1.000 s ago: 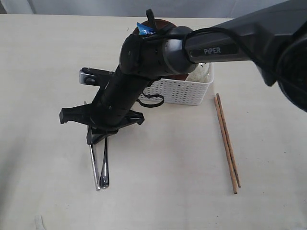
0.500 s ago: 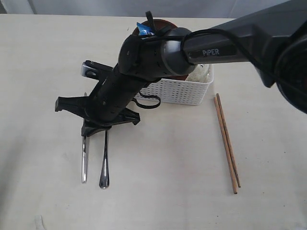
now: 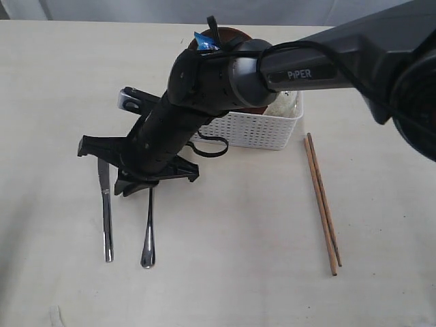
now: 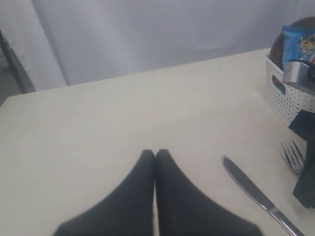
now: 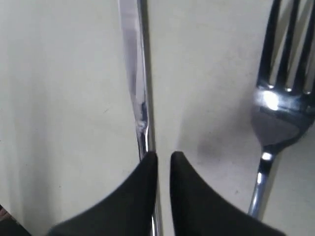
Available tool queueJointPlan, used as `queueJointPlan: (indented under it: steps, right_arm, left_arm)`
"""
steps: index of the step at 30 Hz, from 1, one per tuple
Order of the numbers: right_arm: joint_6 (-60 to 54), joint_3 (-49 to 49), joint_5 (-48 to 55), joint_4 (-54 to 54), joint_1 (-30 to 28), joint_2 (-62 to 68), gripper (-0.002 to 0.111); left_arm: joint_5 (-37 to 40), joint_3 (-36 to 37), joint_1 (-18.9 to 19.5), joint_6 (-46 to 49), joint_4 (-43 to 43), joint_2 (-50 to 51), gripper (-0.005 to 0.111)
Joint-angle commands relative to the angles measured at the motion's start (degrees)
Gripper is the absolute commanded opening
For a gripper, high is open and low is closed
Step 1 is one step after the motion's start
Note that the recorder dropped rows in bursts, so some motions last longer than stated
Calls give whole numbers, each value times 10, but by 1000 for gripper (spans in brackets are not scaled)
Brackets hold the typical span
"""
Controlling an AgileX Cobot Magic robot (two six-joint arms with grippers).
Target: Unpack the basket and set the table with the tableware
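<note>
Right end effector (image 5: pixel 164 156): fingertips a hair apart, bare counter (image 3: pixel 238 286) showing in the gap, nothing clamped. It hangs low over the cutlery, left of the basket in the exterior view; that arm reaches across the middle. One fingertip overlaps the handle of the steel table knife (image 3: pixel 105 211) in the right wrist view. Can't tell if it's touching.

Left end effector (image 4: pixel 155 153): fingertips pressed together, nothing between them, sitting over bare pale beige counter well clear of the basket.

Knife lies flat on the counter, blade toward the far side, handle toward the near edge. Steel fork (image 3: pixel 148 231) lies just to its right in the exterior view, roughly parallel, not touching, tines up under the right end effector, handle toward the near edge.

White rectangular perforated plastic basket (image 3: pixel 259 129) sits mid-counter on the far side, partly hidden behind the right arm. Sticking up out of it: a blue chip bag (image 3: pixel 204 39) and the rim of a reddish-brown round plate (image 3: pixel 235 32). Pale speckled bowl (image 3: pixel 286 105) is at the basket's right end, only partly visible.

Pair of brown wooden chopsticks (image 3: pixel 322 204) lies on the counter right of the basket, side by side, running from beside the basket's corner toward the near edge, well apart from knife and fork.
</note>
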Motion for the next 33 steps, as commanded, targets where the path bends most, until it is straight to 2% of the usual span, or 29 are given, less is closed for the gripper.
queueJointPlan:
  steps: [1, 3, 5, 9, 12, 19, 24, 33]
  right_arm:
    - [-30, -4, 12, -1, 1, -15, 39]
    - [-30, -18, 28, -24, 2, -21, 44]
    - [-14, -36, 46, -69, 10, -24, 43]
    - [70, -73, 82, -225, 47, -22, 41]
    - [115, -92, 93, -292, 77, -10, 41]
    - [129, -147, 100, -306, 101, 29, 41]
    - [170, -193, 152, -386, 103, 60, 41]
    - [173, -199, 120, -362, 109, 91, 41]
  left_arm:
    - [-5, 1, 3, -2, 2, -2, 0]
    - [-5, 1, 3, -2, 2, -2, 0]
    - [-5, 1, 3, -2, 2, -2, 0]
    - [-5, 1, 3, -2, 2, -2, 0]
    - [-5, 1, 3, -2, 2, -2, 0]
    - [-5, 1, 3, -2, 2, -2, 0]
    - [-5, 1, 3, -2, 2, -2, 0]
    - [-5, 1, 3, -2, 2, -2, 0]
